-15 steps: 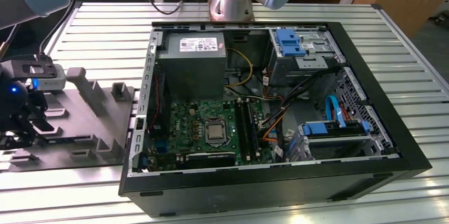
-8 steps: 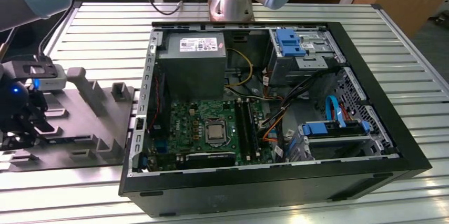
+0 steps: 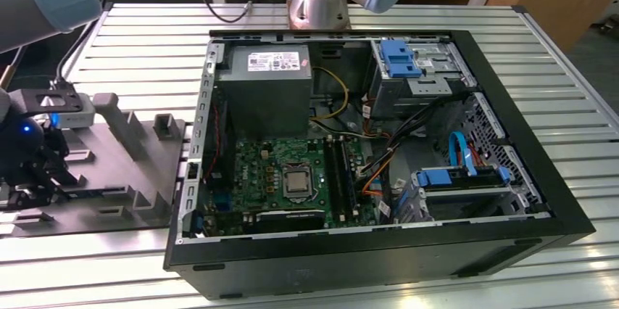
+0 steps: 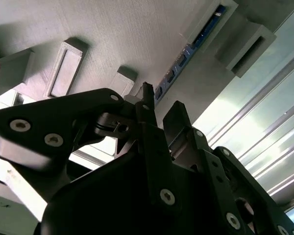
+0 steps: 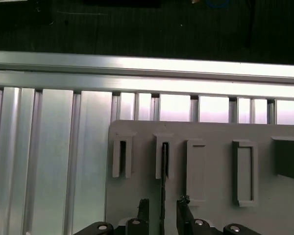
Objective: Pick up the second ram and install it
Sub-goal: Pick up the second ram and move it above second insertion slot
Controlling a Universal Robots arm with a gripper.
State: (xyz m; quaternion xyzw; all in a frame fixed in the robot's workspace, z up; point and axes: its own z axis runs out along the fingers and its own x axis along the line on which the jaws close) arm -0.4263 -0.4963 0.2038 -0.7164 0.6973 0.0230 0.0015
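exterior view: the black two-fingered gripper (image 3: 37, 167) hangs low over a flat grey fixture plate with raised slotted blocks (image 3: 135, 178), which lies on a ribbed aluminium table (image 3: 145, 48). well away from the gripper, toward the exterior view's right, an open black computer case (image 3: 387, 254) lies on its side with a green motherboard (image 3: 261, 171) inside. the arm's silver and pale blue base (image 3: 320, 1) stands beyond the case.

second wrist view: the gripper (image 4: 161, 105) is released, its two black fingers (image 4: 146, 100) spread apart. the second ram (image 4: 186, 54), a slim flat dark blue memory stick with a row of dark chips, stands on edge in the grey fixture plate (image 4: 137, 34). it runs straight out ahead of the gripper, and its near end reaches in between the fingertips. bright ribs of the table (image 4: 264, 147) lie off to one side of the gripper.

first wrist view: the second ram (image 5: 163, 181) shows edge-on as a thin dark line. its far end sits in a narrow slotted block (image 5: 158, 159) ahead of the gripper (image 5: 163, 204), and its near end lies between the two fingers (image 5: 143, 208). a gap shows on each side of the stick, so neither finger touches it. three more slotted blocks stand in a row with that one on the fixture plate (image 5: 279, 205), and the table (image 5: 49, 171) stretches beyond and beside it.
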